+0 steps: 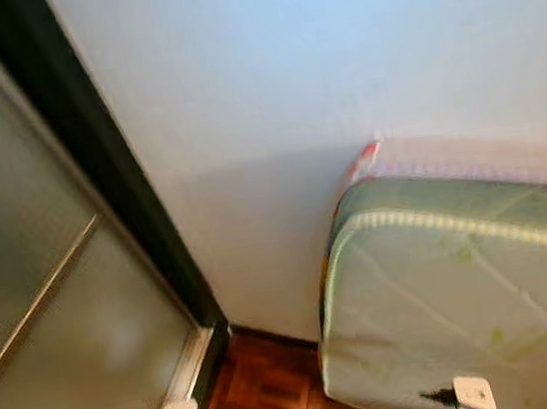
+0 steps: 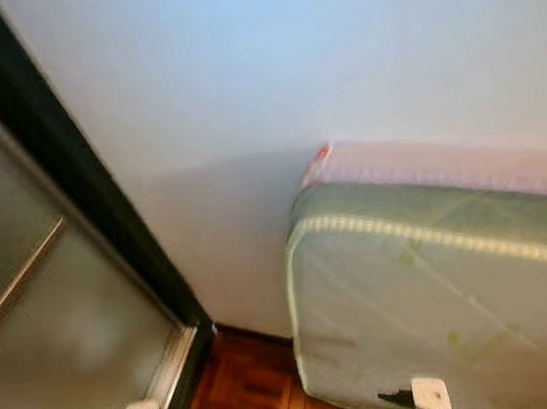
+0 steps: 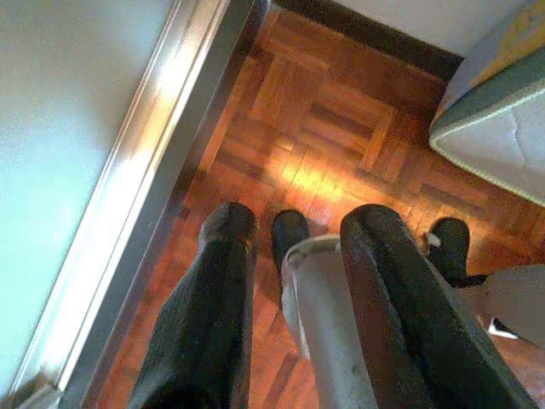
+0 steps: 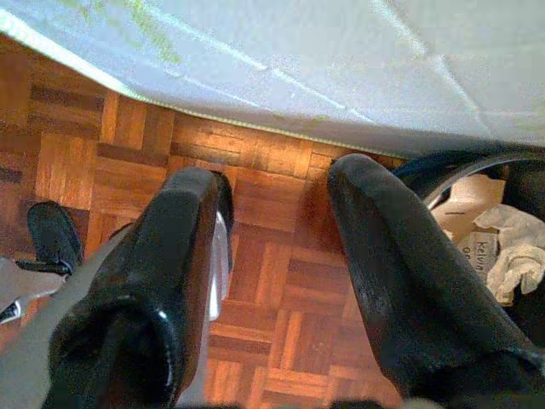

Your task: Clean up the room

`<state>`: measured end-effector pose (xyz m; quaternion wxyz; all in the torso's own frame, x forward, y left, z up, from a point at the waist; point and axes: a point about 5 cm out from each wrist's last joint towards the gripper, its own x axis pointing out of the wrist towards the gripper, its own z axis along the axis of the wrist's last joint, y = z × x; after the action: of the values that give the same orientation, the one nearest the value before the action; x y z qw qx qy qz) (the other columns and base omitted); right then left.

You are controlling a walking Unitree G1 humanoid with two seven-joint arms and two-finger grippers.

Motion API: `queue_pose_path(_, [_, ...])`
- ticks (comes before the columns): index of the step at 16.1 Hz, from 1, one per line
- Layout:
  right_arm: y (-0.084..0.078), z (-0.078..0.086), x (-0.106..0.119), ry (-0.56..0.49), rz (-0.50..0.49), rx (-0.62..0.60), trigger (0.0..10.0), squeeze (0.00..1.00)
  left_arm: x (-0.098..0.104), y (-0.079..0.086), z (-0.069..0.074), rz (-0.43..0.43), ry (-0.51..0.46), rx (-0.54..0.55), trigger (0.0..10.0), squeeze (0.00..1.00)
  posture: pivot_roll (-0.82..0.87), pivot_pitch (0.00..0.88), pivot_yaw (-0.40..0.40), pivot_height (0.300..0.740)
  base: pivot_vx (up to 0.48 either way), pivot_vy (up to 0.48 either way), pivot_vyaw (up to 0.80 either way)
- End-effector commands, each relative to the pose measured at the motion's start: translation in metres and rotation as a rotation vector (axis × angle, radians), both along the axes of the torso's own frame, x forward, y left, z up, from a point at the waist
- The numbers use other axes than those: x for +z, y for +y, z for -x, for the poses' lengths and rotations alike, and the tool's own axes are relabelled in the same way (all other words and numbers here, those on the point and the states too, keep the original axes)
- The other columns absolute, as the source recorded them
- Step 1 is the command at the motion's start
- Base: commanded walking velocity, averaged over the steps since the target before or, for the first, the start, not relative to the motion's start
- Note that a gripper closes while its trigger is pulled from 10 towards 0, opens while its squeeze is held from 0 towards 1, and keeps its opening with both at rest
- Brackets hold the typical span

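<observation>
Two claws: your left claw (image 3: 294, 256) and right claw (image 4: 277, 247) both hang over the parquet floor (image 3: 332, 145) with fingers apart, holding nothing.
Landmark: the mattress (image 1: 466, 290) stands on edge against the wall (image 1: 285, 62).
Left of mattress: a sliding door (image 1: 43, 295) with a dark frame.
Task's thing: a bin (image 4: 477, 230) holding crumpled paper sits just beside the mattress's lower edge.
Progress: you cannot judge what is tidied; nothing is in hand, so collecting appears left to do.
</observation>
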<state>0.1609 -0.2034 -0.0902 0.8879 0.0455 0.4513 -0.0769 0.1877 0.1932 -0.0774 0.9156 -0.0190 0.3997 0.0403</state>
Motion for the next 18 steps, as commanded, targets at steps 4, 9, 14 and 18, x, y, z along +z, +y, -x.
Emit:
queue_pose_path(4, [-0.0307, 0.0212, -0.0032, 0.116, -0.090, -0.055, 10.0, 0.00, -0.0002, 0.0397, 0.0113, -0.018, 0.105, 0.022, 10.0, 0.00, 0.02, 0.000, 0.012, 0.740, -0.312, 0.000, 0.00])
queue_pose_path(9, [-0.0313, 0.0209, -0.0029, 0.116, -0.090, -0.050, 10.0, 0.00, -0.0002, 0.0391, 0.0109, -0.017, 0.105, 0.022, 10.0, 0.00, 0.02, 0.000, 0.008, 0.740, -0.307, 0.000, 0.00])
queue_pose_path(14, [-0.0328, 0.0210, -0.0026, 0.114, -0.084, -0.059, 10.0, 0.00, -0.0006, 0.0384, 0.0112, -0.009, 0.103, 0.036, 10.0, 0.00, 0.03, 0.000, 0.006, 0.740, 0.000, 0.000, 0.00])
queue_pose_path(18, [-0.0355, 0.0211, -0.0023, 0.123, -0.066, -0.065, 10.0, 0.00, -0.0002, 0.0386, 0.0106, -0.013, 0.102, 0.027, 10.0, 0.00, 0.03, 0.000, 0.005, 0.740, 0.000, 0.000, -0.19])
